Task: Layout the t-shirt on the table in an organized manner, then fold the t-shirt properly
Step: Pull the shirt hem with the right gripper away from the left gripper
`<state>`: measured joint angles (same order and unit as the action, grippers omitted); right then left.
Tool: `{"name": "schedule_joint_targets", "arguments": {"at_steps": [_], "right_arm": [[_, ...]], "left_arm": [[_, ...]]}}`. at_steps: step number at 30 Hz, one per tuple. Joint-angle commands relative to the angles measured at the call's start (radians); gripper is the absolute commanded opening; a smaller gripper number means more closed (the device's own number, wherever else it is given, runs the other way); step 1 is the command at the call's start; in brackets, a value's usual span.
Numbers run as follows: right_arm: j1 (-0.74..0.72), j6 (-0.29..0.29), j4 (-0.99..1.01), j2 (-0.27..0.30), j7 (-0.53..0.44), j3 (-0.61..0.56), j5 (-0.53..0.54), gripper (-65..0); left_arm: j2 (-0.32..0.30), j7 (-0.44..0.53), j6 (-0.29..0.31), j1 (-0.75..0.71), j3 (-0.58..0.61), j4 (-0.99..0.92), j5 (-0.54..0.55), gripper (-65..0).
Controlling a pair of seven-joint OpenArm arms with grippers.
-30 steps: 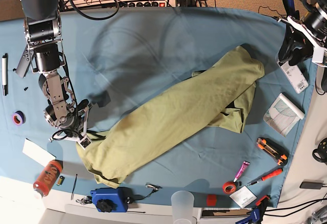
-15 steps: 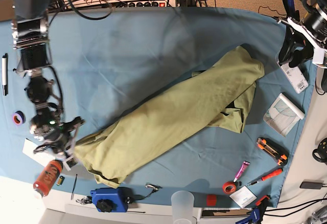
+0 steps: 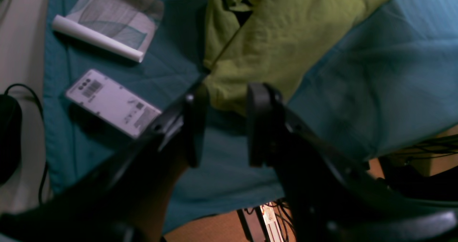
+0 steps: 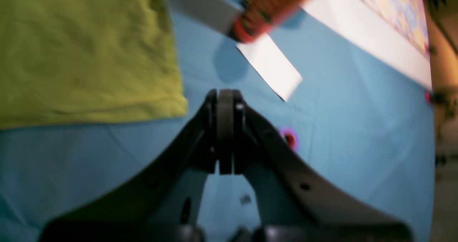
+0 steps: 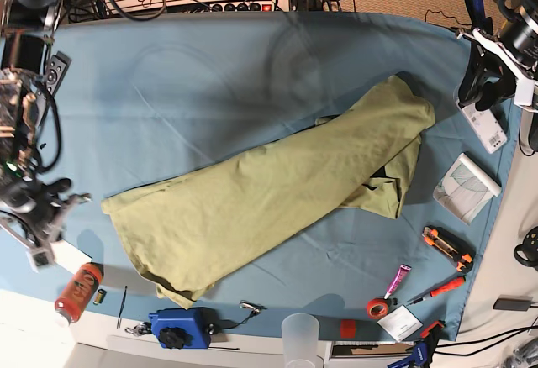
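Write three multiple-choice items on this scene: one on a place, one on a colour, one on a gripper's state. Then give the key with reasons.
1. Where does the orange can lie in the base view?
A. near the table's lower left edge
B. on the t-shirt
C. beside the white barcode box

2. What colour is the t-shirt?
A. red
B. olive green
C. white

3. How do the jaws of the right gripper stand?
A. wide open
B. shut on the t-shirt
C. shut on nothing

Key: 1 A, the can sits by the lower left edge, off the shirt. 2 B, both wrist views show green cloth. 3 C, the right wrist view shows the jaws pressed together, with the shirt's edge apart from them.
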<state>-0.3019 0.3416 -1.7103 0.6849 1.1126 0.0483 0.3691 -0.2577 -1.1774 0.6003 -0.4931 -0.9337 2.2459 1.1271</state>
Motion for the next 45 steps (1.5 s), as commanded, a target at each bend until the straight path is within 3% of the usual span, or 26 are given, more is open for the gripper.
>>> {"name": "schedule_joint_targets", "arguments": {"at_steps": [1, 11, 13, 14, 17, 18, 22, 26, 32, 38, 45], "right_arm": [[-0.003, 0.006, -0.014, 0.022, -0.014, 0.037, 0.018, -65.0], [0.042, 0.007, -0.018, 0.022, 0.053, 0.087, -0.029, -65.0], [0.042, 0.062, -0.016, 0.022, 0.063, 0.087, -0.031, -65.0], [0.045, 0.083, -0.016, 0.021, 0.066, 0.087, -0.030, -62.4], [0.077, 0.083, -0.016, 0.021, 0.033, 0.087, -0.029, -44.4], [0.092, 0.080, -0.016, 0.021, 0.026, 0.087, -0.025, -41.6], [0.106, 0.080, -0.017, -0.016, 0.012, 0.087, -0.055, -41.4], [0.105, 0.089, 0.042, -0.084, -0.108, 0.080, -0.084, -41.4], [-0.004, 0.071, 0.380, -0.166, -0.241, 0.062, -0.190, -41.4], [-0.185, 0.053, 0.684, -0.225, -0.263, 0.063, -0.185, -41.4], [-0.224, 0.054, 0.718, -0.267, -0.257, 0.063, -0.164, -41.4]], "left_arm": [[-0.013, 0.019, 0.000, -0.003, -0.006, 0.015, 0.018, -44.3], [-0.013, 0.026, 0.000, -0.003, -0.006, 0.015, 0.019, -44.3], [-0.013, 0.026, 0.000, -0.003, -0.006, 0.015, 0.018, -44.3], [-0.014, 0.026, 0.000, -0.003, -0.006, 0.015, 0.018, -44.3], [-0.013, 0.026, 0.000, -0.003, -0.006, 0.015, 0.018, -44.3], [-0.014, 0.026, 0.000, -0.003, -0.006, 0.015, 0.018, -44.3], [-0.014, 0.026, 0.000, -0.003, -0.006, 0.015, 0.018, -44.3], [-0.014, 0.026, 0.000, -0.003, -0.006, 0.015, 0.019, -44.3], [-0.008, 0.026, 0.000, -0.003, -0.006, 0.015, 0.018, -44.3], [-0.008, 0.026, 0.000, -0.003, -0.006, 0.015, 0.018, -44.3], [-0.008, 0.037, 0.004, -0.003, -0.006, 0.015, 0.016, -44.3]]}}
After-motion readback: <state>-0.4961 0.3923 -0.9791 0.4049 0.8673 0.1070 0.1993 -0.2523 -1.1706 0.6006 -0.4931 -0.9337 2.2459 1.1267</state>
